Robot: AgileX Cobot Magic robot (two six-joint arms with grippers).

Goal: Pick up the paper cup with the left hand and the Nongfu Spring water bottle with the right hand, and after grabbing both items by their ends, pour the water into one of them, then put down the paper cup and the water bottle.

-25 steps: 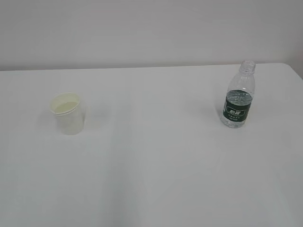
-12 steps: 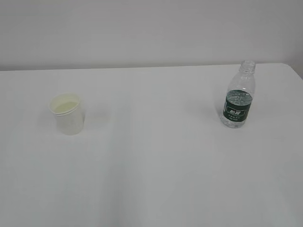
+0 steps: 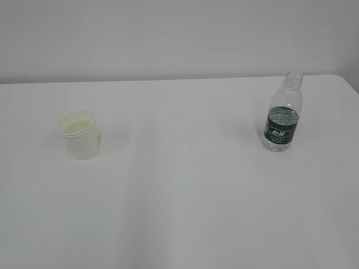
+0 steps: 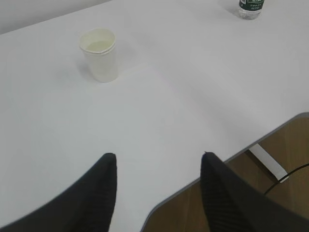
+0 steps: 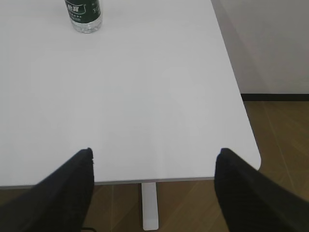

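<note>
Item: paper cup [image 3: 80, 134], white, tapered, rolled rim; stood upright at nine o'clock on the table [image 3: 179, 185].
Item: Nongfu Spring water bottle [image 3: 282, 115], clear, ribbed, green-banded, uncapped; upright at three o'clock.
My left hand [image 4: 157, 166] and right hand [image 5: 154, 157] hung spread and empty, well apart from both, presumably poised for approach.

The paper cup [image 3: 80, 134] looks matt white, with a pale yellowish inside. The Nongfu Spring water bottle [image 3: 282, 115] is clear glossy ribbed plastic with a dark green label. The table [image 3: 185, 190] is smooth matt white. The floor [image 5: 285, 140] looks like brown wood.
</note>
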